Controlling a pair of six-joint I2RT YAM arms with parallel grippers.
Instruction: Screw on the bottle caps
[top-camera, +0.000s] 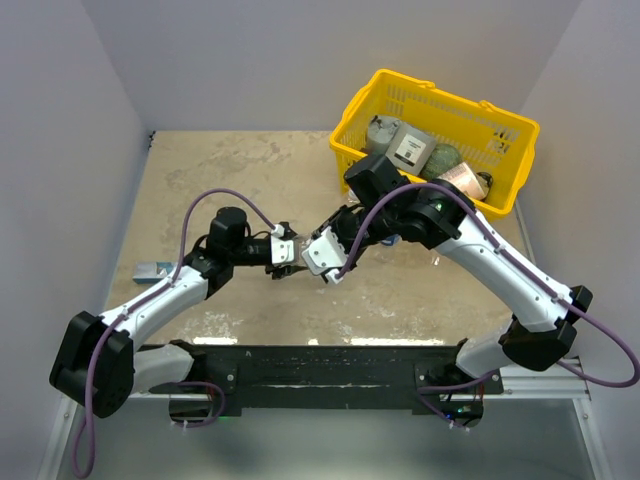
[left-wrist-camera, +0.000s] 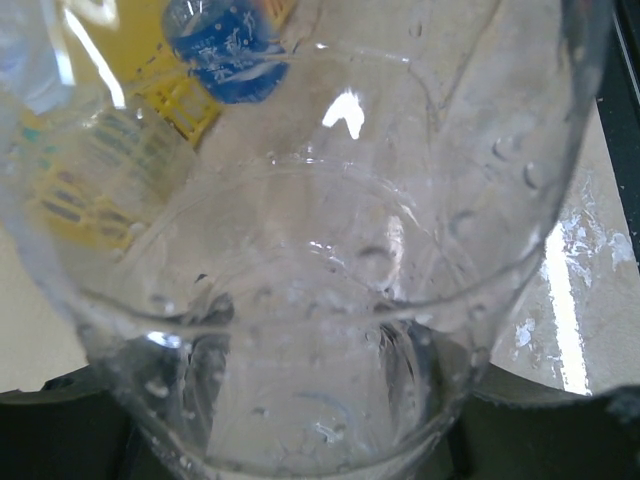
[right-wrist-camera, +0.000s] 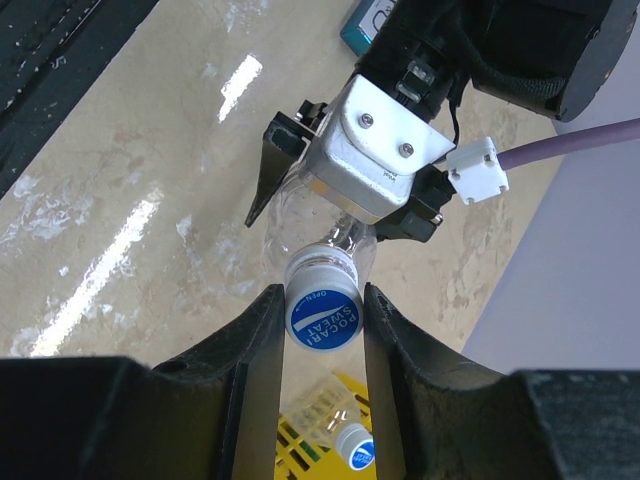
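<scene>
Right wrist, two caps (right-wrist-camera: 322, 318) (right-wrist-camera: 355, 445), two bottles (right-wrist-camera: 300, 225)

Both arms are reaching in toward the middle, and the grippers meet nose to nose. The left arm (top-camera: 165, 295) climbs forward from its shoulder, bends at the elbow and turns its wrist inward. The left gripper (top-camera: 285, 258) is clamped round the body of a bottle (left-wrist-camera: 320, 300) (its own wrist view is almost all clear plastic, with only dark finger bases at the bottom corners). The right arm (top-camera: 500, 260) rises to a high elbow, then angles back down. The right gripper (right-wrist-camera: 323, 300) has its two dark fingers (right-wrist-camera: 255, 340) pinched on a blue bottle cap (right-wrist-camera: 322, 318), one on each side. Just beyond its fingertips sits the left gripper's metal wrist block (right-wrist-camera: 375, 160).
</scene>
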